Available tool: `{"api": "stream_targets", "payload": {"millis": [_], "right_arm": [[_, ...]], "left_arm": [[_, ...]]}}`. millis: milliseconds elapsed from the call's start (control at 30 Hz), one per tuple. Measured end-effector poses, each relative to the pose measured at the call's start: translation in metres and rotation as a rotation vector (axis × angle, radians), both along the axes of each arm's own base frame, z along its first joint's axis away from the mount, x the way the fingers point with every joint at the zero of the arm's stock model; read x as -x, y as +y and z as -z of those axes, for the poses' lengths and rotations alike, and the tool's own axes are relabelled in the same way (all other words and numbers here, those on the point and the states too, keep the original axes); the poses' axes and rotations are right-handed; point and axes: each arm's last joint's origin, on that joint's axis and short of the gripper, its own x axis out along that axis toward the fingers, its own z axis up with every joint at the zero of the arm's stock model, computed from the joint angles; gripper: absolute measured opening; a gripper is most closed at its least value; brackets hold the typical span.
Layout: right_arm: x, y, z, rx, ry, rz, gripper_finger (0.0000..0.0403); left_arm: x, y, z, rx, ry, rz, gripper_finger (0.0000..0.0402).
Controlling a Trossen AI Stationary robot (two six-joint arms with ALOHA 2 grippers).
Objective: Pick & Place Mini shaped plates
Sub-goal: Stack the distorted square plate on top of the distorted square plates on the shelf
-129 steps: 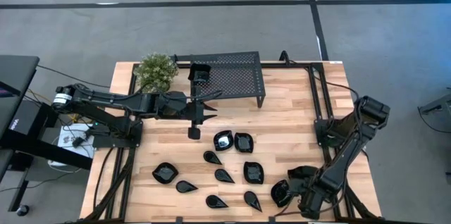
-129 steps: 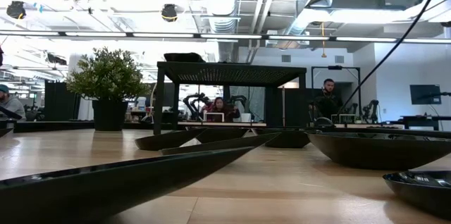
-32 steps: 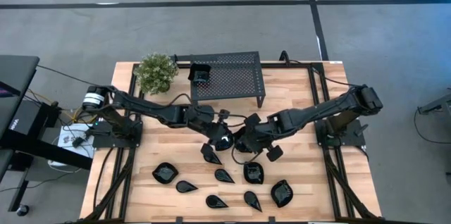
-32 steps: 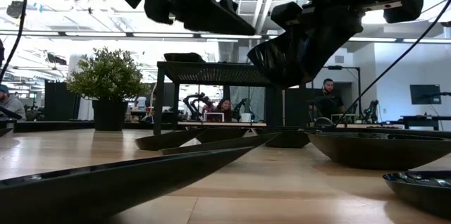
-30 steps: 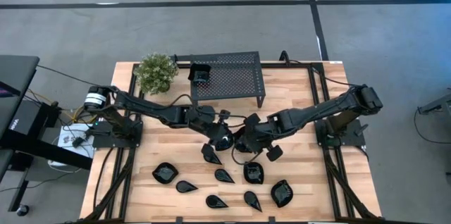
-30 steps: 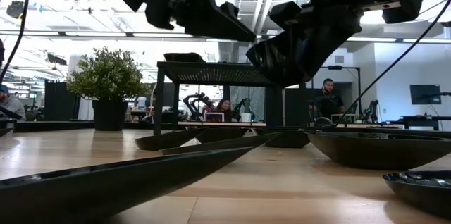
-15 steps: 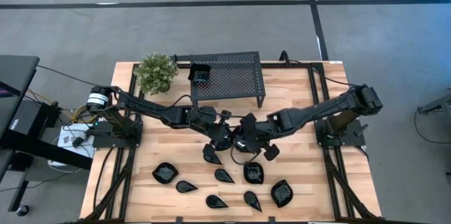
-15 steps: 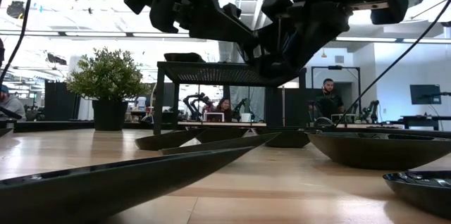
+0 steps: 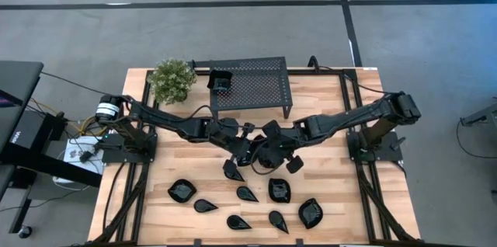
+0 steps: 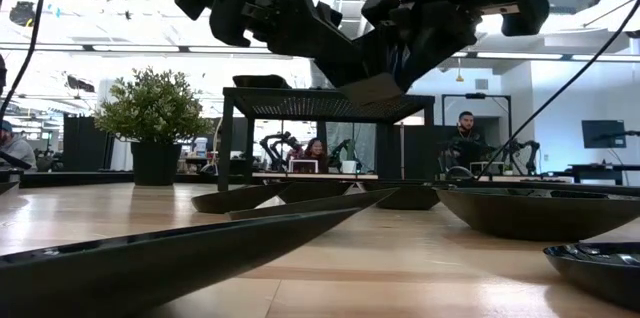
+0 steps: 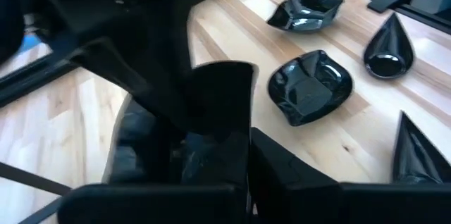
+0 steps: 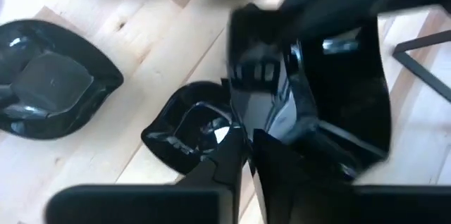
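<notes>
- Squarish mini plate (image 10: 368, 90) is being held aloft mid-table between both grippers, in front of the stand (image 9: 256, 84).
- Left gripper (image 9: 250, 152) is pinching it; right gripper (image 9: 268, 154) (fingers barely parted) is being loosened.

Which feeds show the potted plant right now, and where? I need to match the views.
High view: potted plant at the table's upper left, just left of the perforated stand.
Low view: left of centre, left of the stand.
Left wrist view: not in it.
Right wrist view: not in it.
Shared landmark: the perforated stand.
</notes>
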Motion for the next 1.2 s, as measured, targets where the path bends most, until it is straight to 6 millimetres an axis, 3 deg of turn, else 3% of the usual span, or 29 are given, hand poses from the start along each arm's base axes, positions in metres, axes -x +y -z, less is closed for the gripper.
{"api": "stream_targets", "payload": {"millis": [300,500,767,967,1200], "right_arm": [[-0.004,0.001,-0.003,-0.003,-0.051,0.003,0.0105],[-0.004,-0.002,-0.01,0.116,-0.059,0.075,0.0142],[-0.001,0.0,-0.045,0.138,-0.004,0.082,0.0157],[0.017,-0.008,-0.077,0.104,0.149,0.231,0.0149],[0.056,-0.024,-0.115,0.024,0.17,0.409,0.0139]], "left_arm": [[0.0,0.0,0.0,-0.001,-0.002,-0.003,0.0009],[0.0,0.001,0.0,-0.005,-0.002,-0.011,0.0007],[-0.001,0.003,-0.001,-0.03,-0.007,-0.084,0.0008],[0.0,0.007,-0.004,-0.084,-0.015,-0.191,0.0012],[0.019,0.011,-0.047,-0.096,-0.132,-0.263,0.0007]]}}
